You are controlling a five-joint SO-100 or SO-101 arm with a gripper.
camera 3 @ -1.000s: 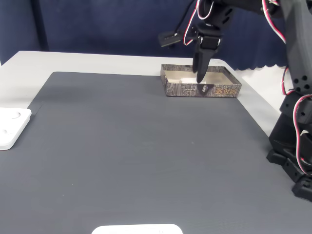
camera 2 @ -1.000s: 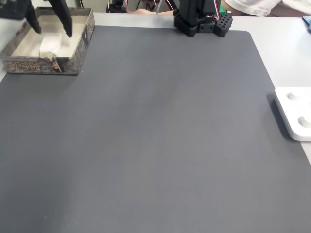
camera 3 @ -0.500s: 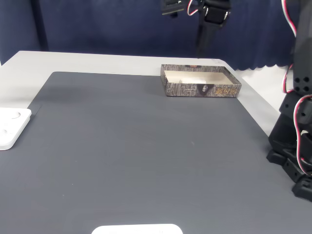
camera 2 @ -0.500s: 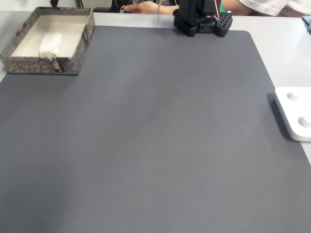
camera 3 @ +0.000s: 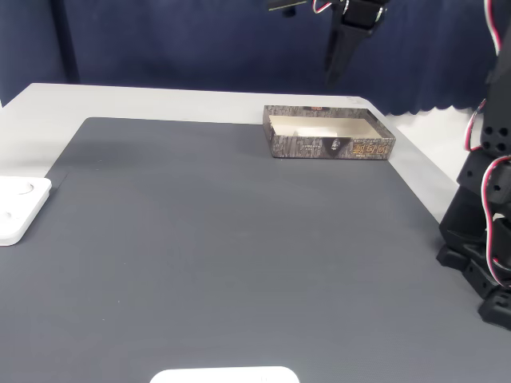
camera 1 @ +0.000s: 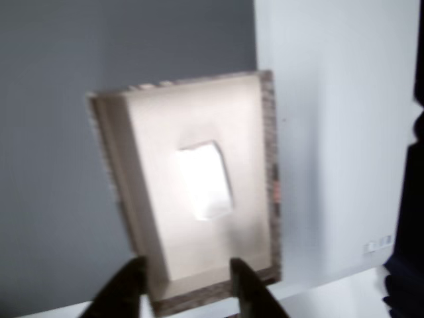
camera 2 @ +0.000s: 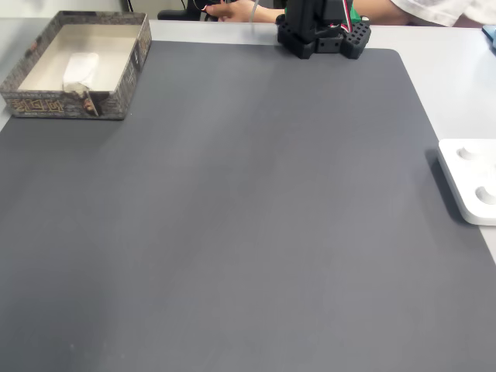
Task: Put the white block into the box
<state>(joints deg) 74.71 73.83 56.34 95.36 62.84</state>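
The white block (camera 1: 204, 180) lies flat on the pale floor of the box (camera 1: 269, 165), near its middle. In a fixed view the block (camera 2: 80, 68) shows inside the box (camera 2: 62, 105) at the mat's far left corner. My gripper (camera 1: 189, 291) hangs high above the box's near wall, open, with nothing between its dark fingers (camera 1: 126, 288). From the side, the gripper (camera 3: 332, 76) hovers well above the box (camera 3: 331, 147), pointing down.
A dark grey mat (camera 2: 248, 217) covers the table. A white knobbed plate (camera 2: 469, 182) sits at its right edge, seen also as the plate (camera 3: 16, 207) on the left. The arm's base (camera 2: 322, 27) stands at the back. A person's hand (camera 2: 232, 9) rests behind the table.
The gripper has lifted straight up from inside the box and left the top-down fixed view. The white block stays lying in the box.
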